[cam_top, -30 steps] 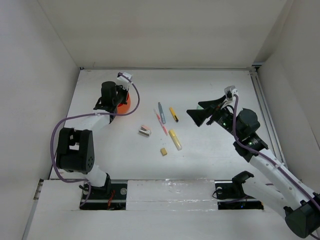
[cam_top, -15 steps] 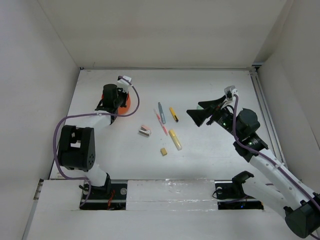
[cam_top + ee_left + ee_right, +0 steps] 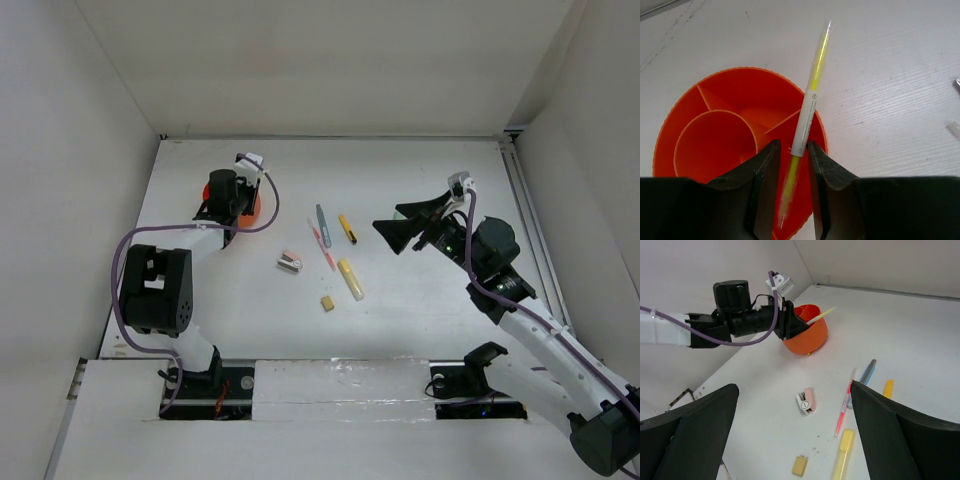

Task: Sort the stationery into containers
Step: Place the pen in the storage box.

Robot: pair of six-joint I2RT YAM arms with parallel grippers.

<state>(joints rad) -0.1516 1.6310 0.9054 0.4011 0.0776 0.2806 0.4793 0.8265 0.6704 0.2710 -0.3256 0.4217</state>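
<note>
The orange cup with inner dividers stands at the far left. My left gripper hovers over its rim, jaws slightly apart. A thin yellow pen stands between them, untouched by either, leaning on the rim, its lower end blurred. My right gripper is wide open and empty, above the table right of the loose items. On the table lie a pink-grey block, a tan eraser, a yellow marker, a pink-red pen, a grey-blue pen and a short yellow marker.
White walls close in the table on the left, back and right. The left arm's purple cable loops beside the cup. The right wrist view shows the left arm reaching over the cup.
My left gripper has sunk slightly over the cup. The right arm and the loose items have not moved.
</note>
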